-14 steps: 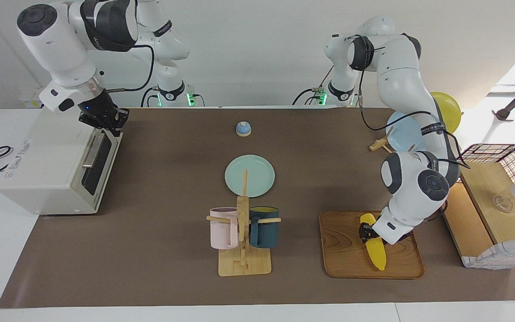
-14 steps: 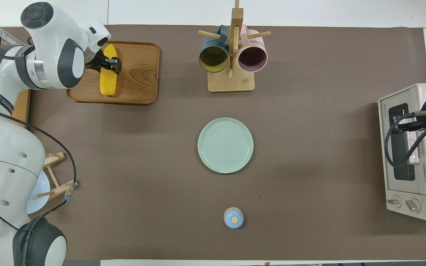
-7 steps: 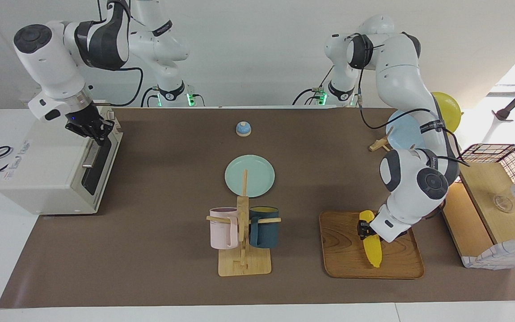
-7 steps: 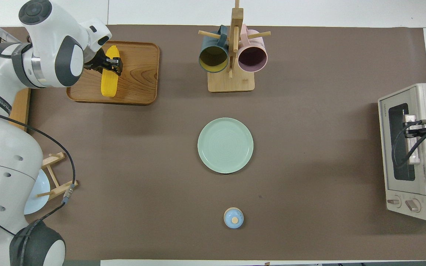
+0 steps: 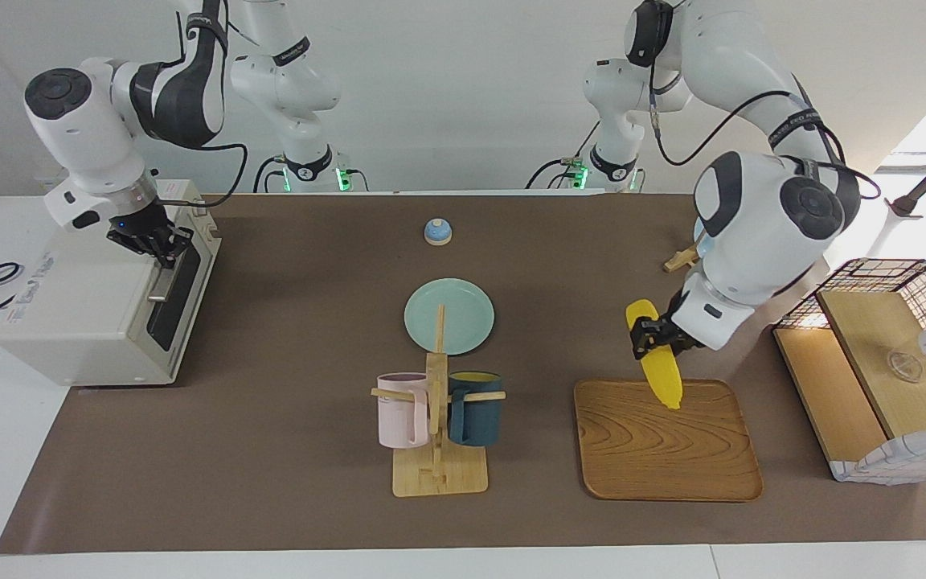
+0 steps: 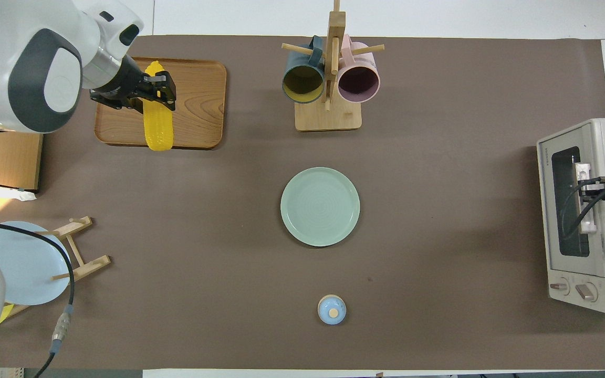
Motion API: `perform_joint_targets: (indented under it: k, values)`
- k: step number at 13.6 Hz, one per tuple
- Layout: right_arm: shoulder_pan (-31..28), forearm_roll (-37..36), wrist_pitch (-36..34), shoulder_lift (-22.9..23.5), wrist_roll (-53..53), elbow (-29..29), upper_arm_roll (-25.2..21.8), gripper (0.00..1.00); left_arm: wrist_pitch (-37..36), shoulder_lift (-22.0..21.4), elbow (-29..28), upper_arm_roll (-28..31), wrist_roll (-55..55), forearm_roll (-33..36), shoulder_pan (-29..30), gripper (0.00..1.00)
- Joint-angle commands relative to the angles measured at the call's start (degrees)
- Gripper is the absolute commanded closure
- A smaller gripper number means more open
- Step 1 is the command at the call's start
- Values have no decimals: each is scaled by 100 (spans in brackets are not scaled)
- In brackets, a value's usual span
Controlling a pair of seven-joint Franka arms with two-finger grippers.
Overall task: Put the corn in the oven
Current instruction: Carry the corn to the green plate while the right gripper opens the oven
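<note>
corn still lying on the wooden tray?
No: in the facing view the left gripper holds the yellow ribbed corn cob in the air above the brown wooden tray.

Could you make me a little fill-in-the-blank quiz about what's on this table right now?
1. The left gripper holds the ____ in the air over the wooden tray.
2. The right gripper is at the handle of the oven, whose door is ____.
3. Two mugs hang on the wooden rack: one dark blue, one ____.
4. The small blue knob lies ____ to the robots than the green plate.

Missing words: corn; closed; pink; nearer
</note>
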Motion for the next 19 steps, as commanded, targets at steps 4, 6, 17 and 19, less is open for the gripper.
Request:
perform_joint_targets:
  k: [4, 6, 17, 19]
  values:
    - [-198, -152, 396, 10, 25, -262, 64, 100, 396, -672, -1240, 80, -1136, -112, -1122, 100]
    - [-207, -143, 405, 10, 42, -306, 64, 100, 1281, -1014, -2099, 72, -1382, -112, -1605, 100]
    - [337, 455, 1037, 229, 604, -850, 91, 100, 4212, -454, -3431, 89, -1384, -77, -3083, 100]
    - [355, 507, 1300, 361, 605, -947, 91, 100, 4265, -375, -3431, 89, -1331, -59, -3101, 100]
